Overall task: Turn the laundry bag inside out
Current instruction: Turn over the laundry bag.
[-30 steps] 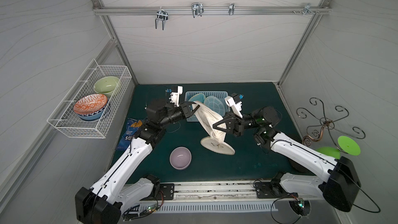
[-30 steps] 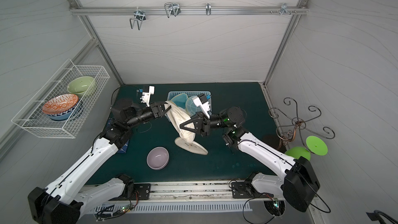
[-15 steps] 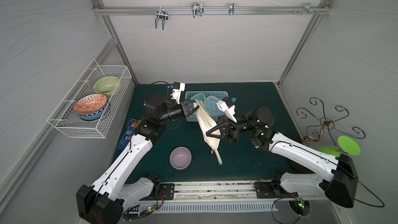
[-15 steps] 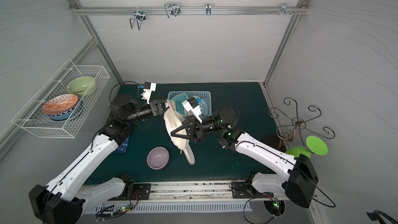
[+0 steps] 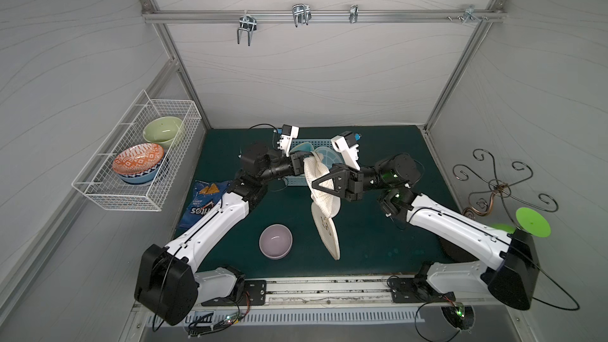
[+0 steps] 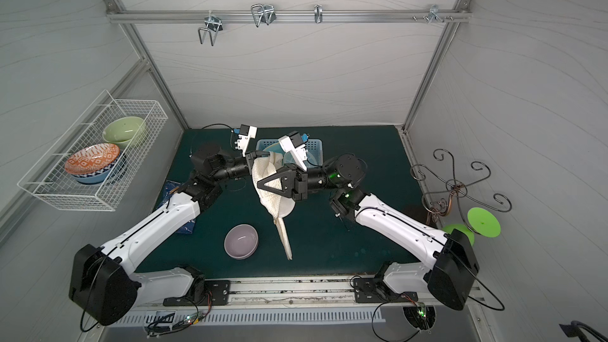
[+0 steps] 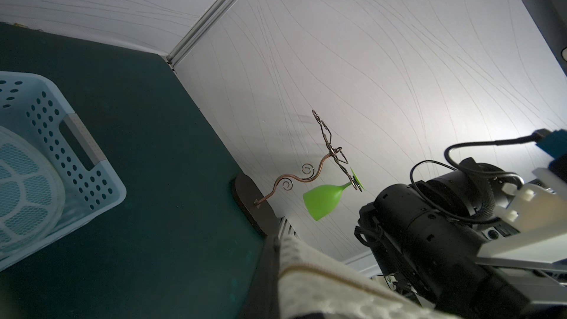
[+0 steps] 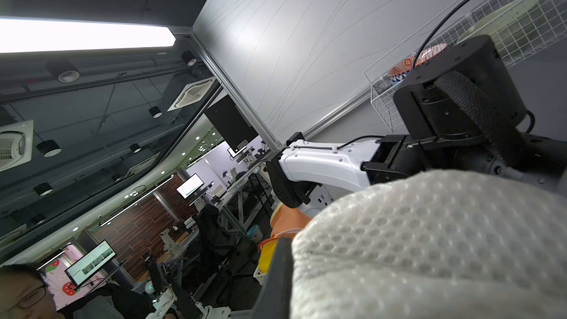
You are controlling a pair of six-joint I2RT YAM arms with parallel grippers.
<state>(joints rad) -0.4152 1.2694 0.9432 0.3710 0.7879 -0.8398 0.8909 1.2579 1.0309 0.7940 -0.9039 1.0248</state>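
The laundry bag (image 5: pixel 320 176) is white mesh and hangs in the air over the middle of the green table. Its flat round end (image 5: pixel 327 230) dangles edge-on below. My left gripper (image 5: pixel 302 163) is shut on the bag's upper edge from the left. My right gripper (image 5: pixel 314 186) is shut on the mesh from the right, just below. Both top views show this, and the bag (image 6: pixel 269 176) sits between the left gripper (image 6: pixel 255 158) and the right gripper (image 6: pixel 260 184). The left wrist view shows the zipped hem (image 7: pixel 322 274) against one finger (image 7: pixel 270 271). In the right wrist view, mesh (image 8: pixel 429 240) fills the space beside one finger (image 8: pixel 276 277).
A purple bowl (image 5: pixel 275 241) stands on the table left of the hanging bag. Behind the grippers is a blue basket (image 5: pixel 324 142) holding another mesh bag. A chip bag (image 5: pixel 204 202) lies at the left. A wire basket (image 5: pixel 144 159) hangs on the left wall, and a glass rack (image 5: pixel 500 189) stands at the right.
Both grippers have drawn together with the bag. Its round end now hangs straight down.
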